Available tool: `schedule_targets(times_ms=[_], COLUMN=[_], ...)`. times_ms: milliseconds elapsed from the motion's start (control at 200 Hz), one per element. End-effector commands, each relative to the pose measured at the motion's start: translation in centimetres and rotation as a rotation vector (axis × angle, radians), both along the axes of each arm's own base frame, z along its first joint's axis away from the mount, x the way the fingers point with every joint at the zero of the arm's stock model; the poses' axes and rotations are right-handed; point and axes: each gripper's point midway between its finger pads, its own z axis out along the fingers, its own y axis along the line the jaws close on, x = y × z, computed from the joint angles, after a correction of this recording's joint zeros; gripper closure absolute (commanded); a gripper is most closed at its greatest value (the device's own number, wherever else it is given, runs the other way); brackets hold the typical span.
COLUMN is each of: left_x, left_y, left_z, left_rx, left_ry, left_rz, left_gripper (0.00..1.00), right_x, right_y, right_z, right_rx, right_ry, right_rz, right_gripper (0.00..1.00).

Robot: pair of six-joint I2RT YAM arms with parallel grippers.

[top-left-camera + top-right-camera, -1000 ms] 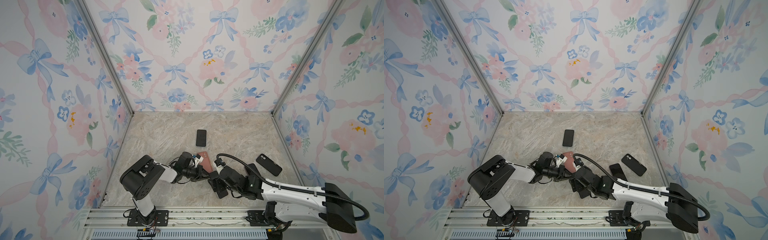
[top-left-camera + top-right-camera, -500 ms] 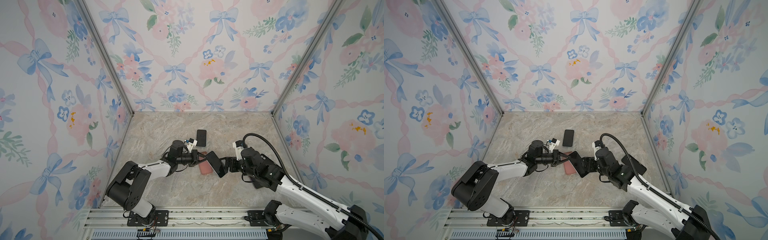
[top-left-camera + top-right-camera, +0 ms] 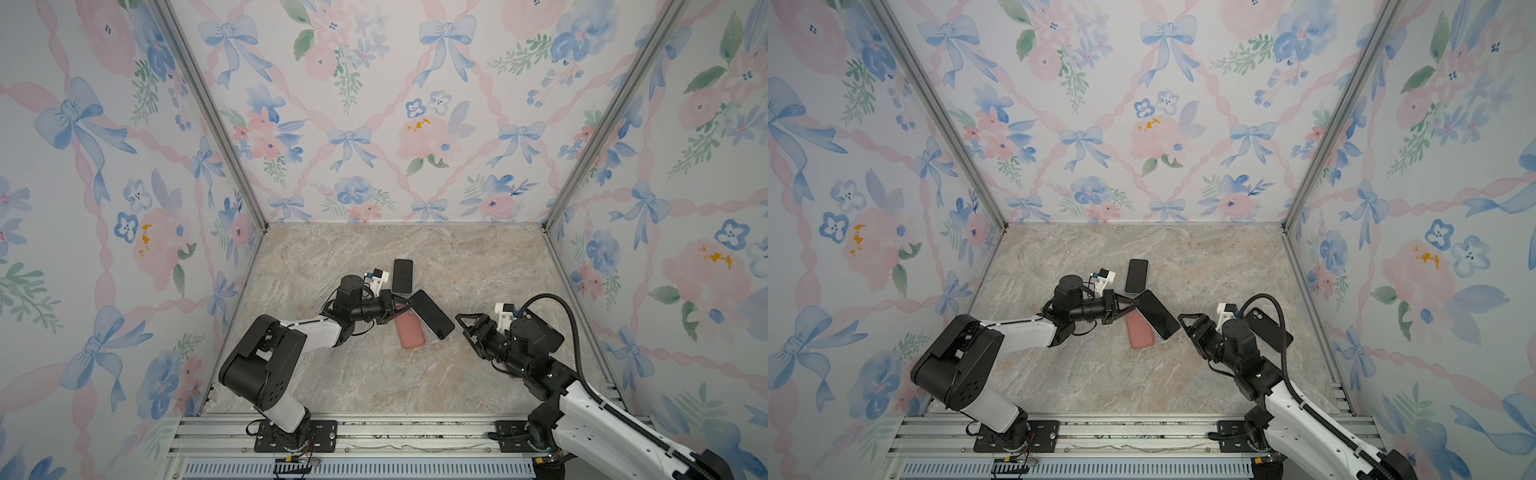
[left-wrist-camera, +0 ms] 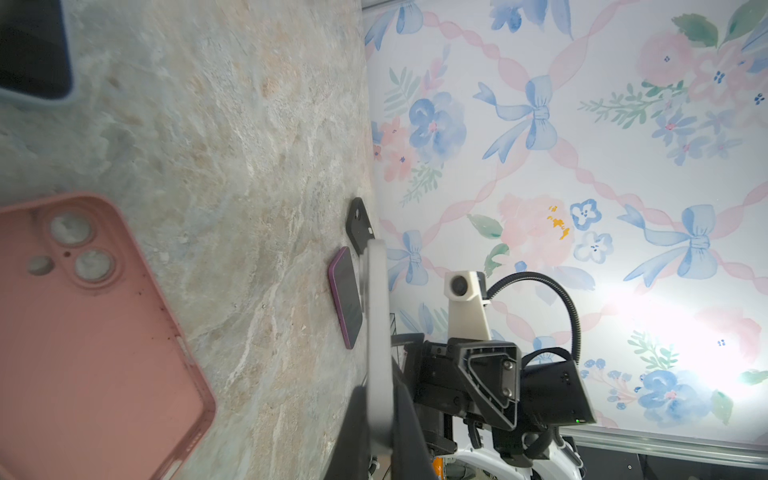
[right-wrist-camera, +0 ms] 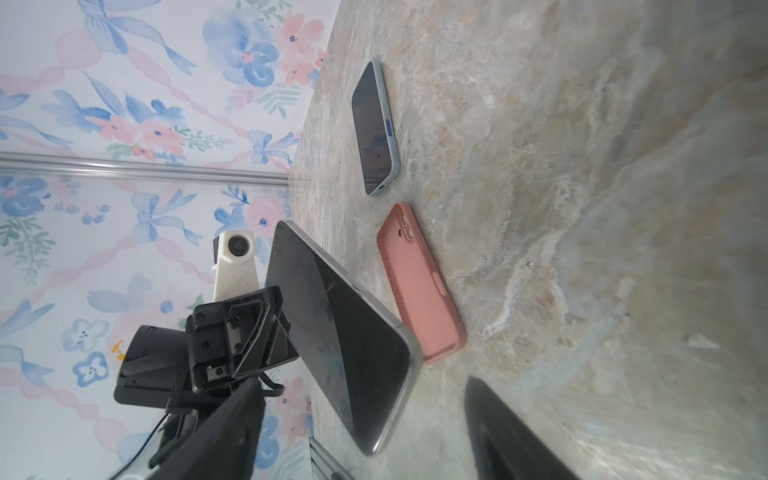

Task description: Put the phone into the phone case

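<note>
Left tool: my left tool (image 3: 390,309) is clamped tight on one short end of the dark phone (image 3: 432,313), carrying it alone.
Phone: it hangs off the bench (image 3: 374,374), screen up and tilted, its held end above the camera end of the case and its free end sticking out toward my right arm.
Pink phone case (image 3: 409,332): it lies flat on the bench, open side up, partly under the phone and not touching it as far as I can tell.
Why this hold: I judge an end grip leaves the long edges and the far end free, so one end can seat in the case first.
Right tool: my right tool (image 3: 467,334) is spread wide and empty, just off the phone's free end, placed to steady or press it.
Misalignment: the phone sits at an angle to the case, so it needs turning before it goes down.
Nearby: a second phone in a pale case (image 3: 402,275) lies just beyond my left tool, close enough to be nudged.
By the right wall: a purple-edged phone (image 4: 345,303) and a black case (image 4: 358,224) lie well clear of the work.
</note>
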Motion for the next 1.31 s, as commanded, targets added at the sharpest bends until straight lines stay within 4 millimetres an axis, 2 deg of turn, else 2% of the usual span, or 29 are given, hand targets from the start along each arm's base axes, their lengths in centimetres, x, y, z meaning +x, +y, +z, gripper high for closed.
schedule_targets(times_ms=[0,100,225,465,575,745,950,1300], left_x=[1.1,1.3,1.6,1.5,1.5,1.4,1.6,1.8], left_y=[-0.5,-0.5,-0.7,-0.9,-0.9,-0.9,-0.3,0.9], left_z=[3.1,3.6,4.0,4.5,4.7,4.3,3.8,2.5], left_rx=[-0.086,-0.108,-0.119,-0.151,-0.162,-0.169,-0.170,-0.153], left_ry=[-0.074,-0.075,-0.076,-0.069,-0.070,-0.059,-0.052,-0.033], left_rz=[0.004,0.006,0.005,0.005,0.006,0.000,0.012,0.027], left_gripper=[1.00,1.00,1.00,1.00,1.00,1.00,1.00,1.00], right_x=[0.7,0.8,1.5,2.7,3.2,3.7,3.8,3.4], right_y=[0.4,0.2,0.4,2.2,3.2,4.2,4.4,4.4], right_z=[2.7,2.1,2.4,3.1,3.2,3.3,3.1,3.0], right_rx=[0.187,0.186,0.186,0.228,0.262,0.319,0.357,0.319], right_ry=[-0.042,-0.044,-0.085,-0.131,-0.138,-0.151,-0.159,-0.163], right_rz=[-0.044,-0.052,-0.048,0.002,0.029,0.057,0.062,0.074], right_gripper=[0.23,0.24,0.28,0.39,0.41,0.50,0.60,0.68])
